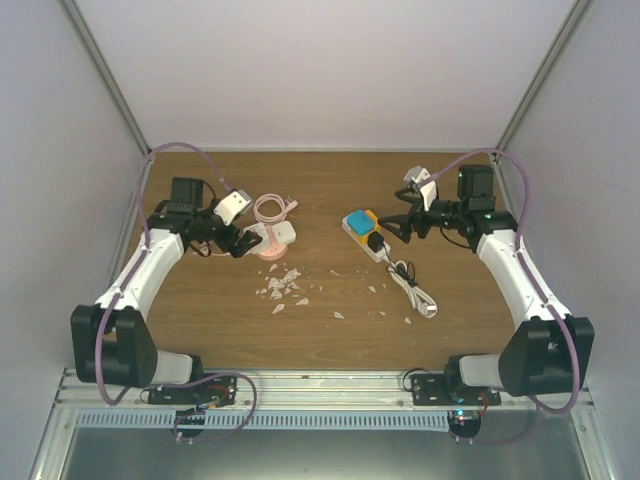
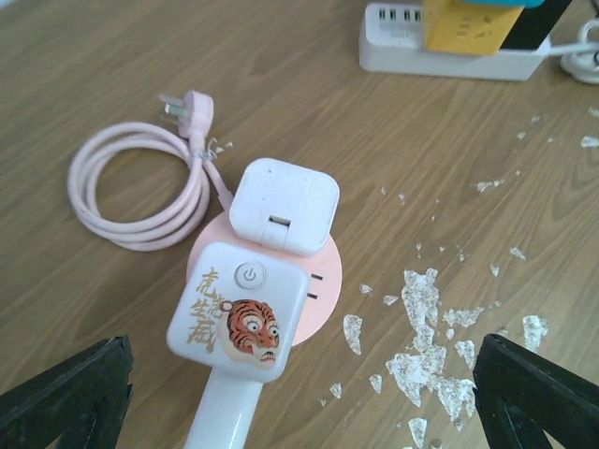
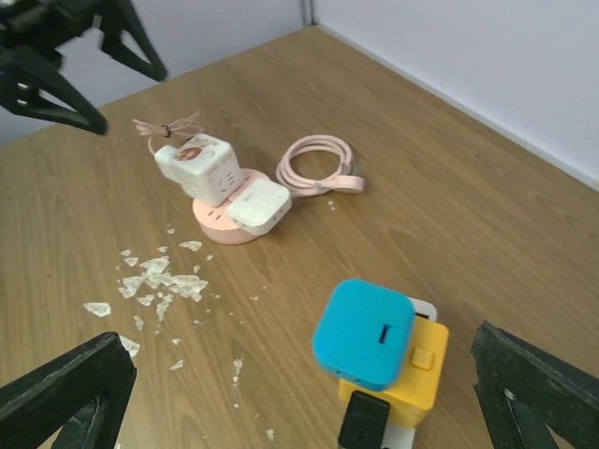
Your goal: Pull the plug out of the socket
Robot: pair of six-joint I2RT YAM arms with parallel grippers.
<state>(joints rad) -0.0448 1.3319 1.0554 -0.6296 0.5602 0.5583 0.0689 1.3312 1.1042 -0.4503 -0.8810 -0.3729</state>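
Operator: Where is the plug?

Spotter: Your white square plug (image 2: 284,206) sits pushed into the pink round socket (image 2: 323,281), left of the table's middle. A white cube adapter with a tiger face (image 2: 241,313) is seated beside it on the same socket. Your left wrist view shows you the tiger and the power button; overhead they read as plain white blocks.

Operator: My grippers?

Spotter: Your left gripper (image 1: 238,244) hovers just left of that socket, jaws spread wide and released. Your right gripper (image 1: 392,228) is spread the same way, grasping nothing, just right of the white power strip (image 2: 440,58). Your right wrist view shows you plainly a blue cube adapter (image 3: 363,332) stacked on a yellow adapter (image 3: 416,369), with a black plug (image 3: 363,421) nearer on the strip.

Operator: Around the socket?

Spotter: A coiled pink cable (image 2: 140,187) lies on its far side, white flakes (image 1: 283,285) on its near side.
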